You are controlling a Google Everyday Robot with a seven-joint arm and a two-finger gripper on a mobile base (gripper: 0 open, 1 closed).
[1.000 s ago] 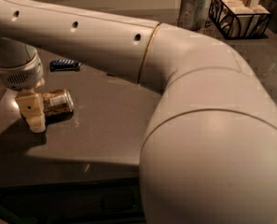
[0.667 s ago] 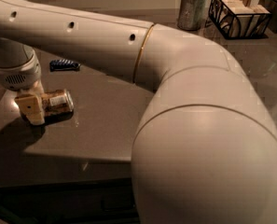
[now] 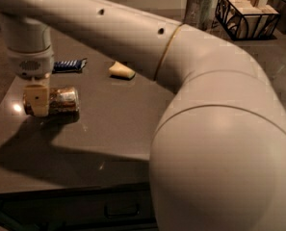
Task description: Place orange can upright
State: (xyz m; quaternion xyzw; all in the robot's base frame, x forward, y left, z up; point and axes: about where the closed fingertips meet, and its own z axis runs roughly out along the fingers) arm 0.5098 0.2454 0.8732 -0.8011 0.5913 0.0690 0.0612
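The orange can (image 3: 63,100) lies on its side at the left of the grey table (image 3: 113,134), its mottled brownish body pointing right. My gripper (image 3: 36,100) comes straight down from the wrist (image 3: 29,64) and is closed around the can's left end. One cream finger (image 3: 37,99) shows in front of the can and the other is hidden behind it. The can is at or just above the tabletop, with a shadow under it. My big cream arm (image 3: 205,129) fills the right and top of the view.
A blue-striped wrapper (image 3: 69,65) lies behind the gripper. A pale yellow piece (image 3: 122,70) lies by the arm. A textured metal cup (image 3: 199,8) and a black wire basket (image 3: 248,8) of wooden blocks stand at the back right. The table's front edge (image 3: 60,186) is near.
The arm has lifted and shifted, uncovering the pale yellow piece. The gripper and the can have moved slightly up and right, with the can still on its side.
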